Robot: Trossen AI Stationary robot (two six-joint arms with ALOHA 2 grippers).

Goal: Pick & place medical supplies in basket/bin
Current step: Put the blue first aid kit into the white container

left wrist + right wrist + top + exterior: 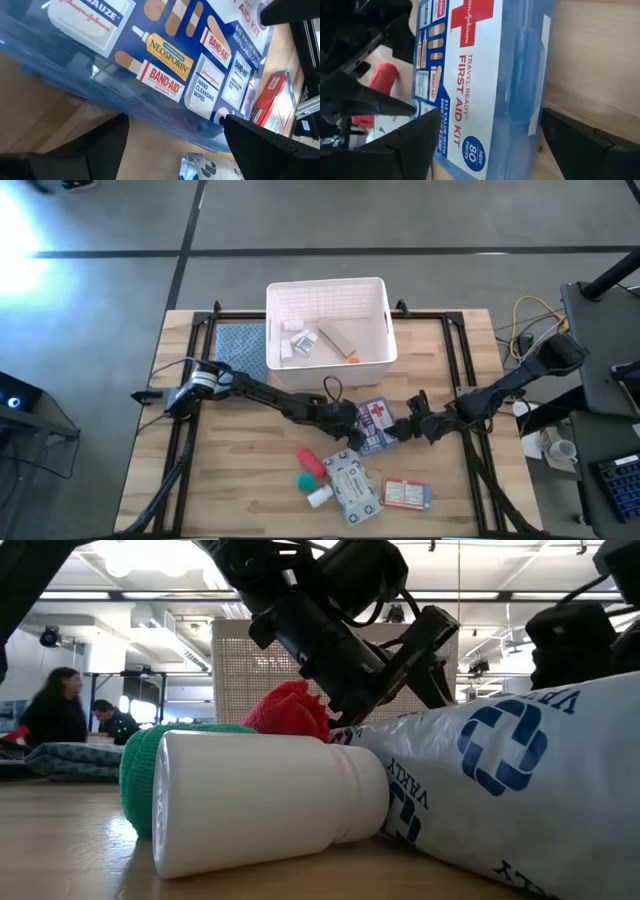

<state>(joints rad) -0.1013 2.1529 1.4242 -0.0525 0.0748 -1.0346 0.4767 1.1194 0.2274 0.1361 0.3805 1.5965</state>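
The blue first aid kit [375, 423] lies flat on the wooden table between my two grippers. My left gripper [352, 430] stands open at its left long edge [150, 112]. From the right, my right gripper [408, 426] is open, its fingers on either side of the kit's right long edge. In front lie a red roll [310, 462], a green roll [308, 480], a white bottle [270, 800], a grey-white packet [352, 485] and a white-red box [407, 494]. The white bin [327, 320] stands at the far edge with several items inside. My left gripper comes slanting down from the table's left, its fingertips [115, 135] right at the kit's long edge; I cannot tell whether they touch it. My right gripper comes slanting down from the right with one finger [570, 140] over the kit's top and the other off its right long side; whether they touch it, I cannot tell.
A blue patterned cloth [240, 345] lies left of the bin. Black rails [465, 370] run along the table's sides. Cables and equipment [540, 330] stand off the right edge. Bare wood [240, 470] lies at the near left. People sit in the room behind [60, 705].
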